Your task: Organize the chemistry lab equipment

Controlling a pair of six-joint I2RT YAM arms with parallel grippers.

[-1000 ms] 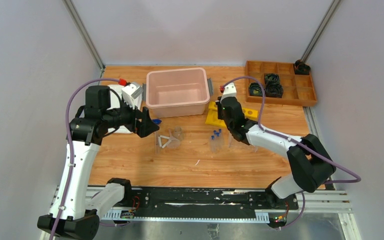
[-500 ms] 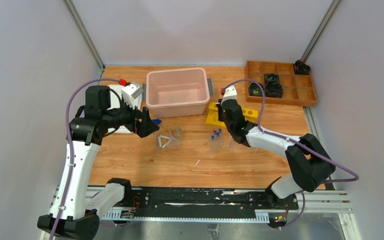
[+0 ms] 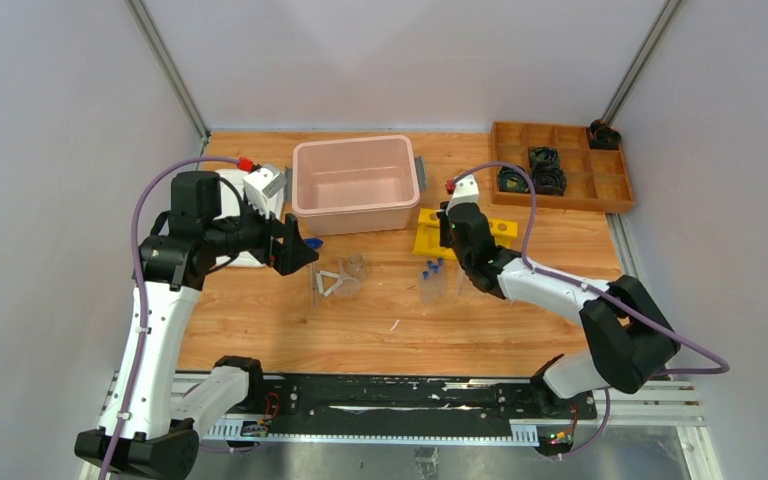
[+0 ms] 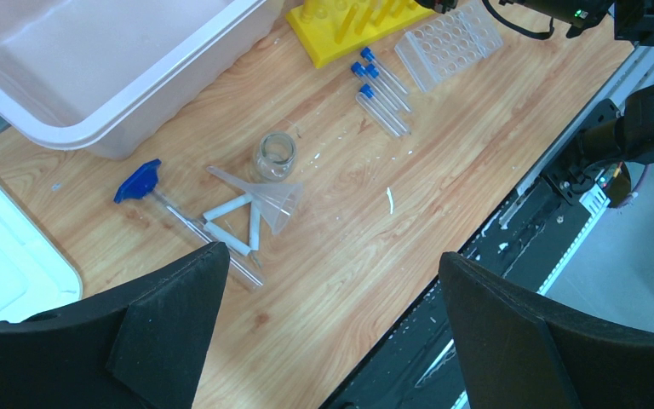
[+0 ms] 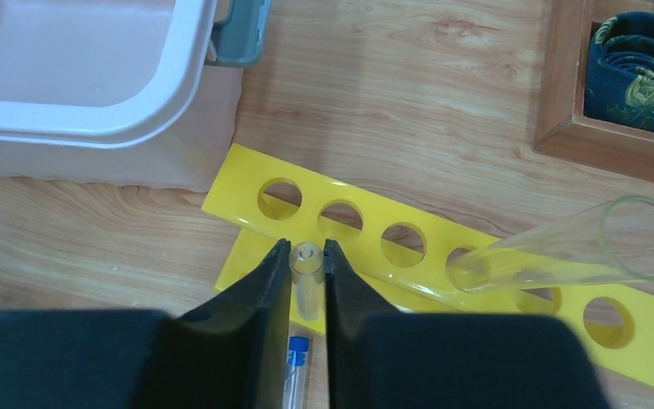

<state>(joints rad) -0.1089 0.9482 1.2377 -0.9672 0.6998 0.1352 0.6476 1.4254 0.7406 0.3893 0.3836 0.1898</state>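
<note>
Right gripper (image 5: 306, 251): clenched on a small clear plastic tube (image 5: 306, 290), seen end-on with its open mouth towards the camera. It is poised over the near edge of the yellow six-hole tube rack (image 5: 243, 183), beside the first two holes.

Handling judgement: light, stiff and smooth-walled, so liable to slip. A hold just below the mouth with modest pressure suits it.

Rack contents: one larger clear tube (image 5: 562, 251) leans in a hole further right. The other holes show nothing.

Just in front of the rack lie the small clear tubes with blue caps (image 4: 379, 89), with the clear rack (image 4: 451, 43) beside them.

Left of the rack stands a pale pink plastic tub (image 3: 352, 143), nothing seen inside. To the rack's right, a brown wooden compartment tray (image 3: 570, 204) holds rolled-up dark patterned cloths.

Left gripper (image 4: 332, 341): spread wide, holding nothing, well left of the rack.
</note>
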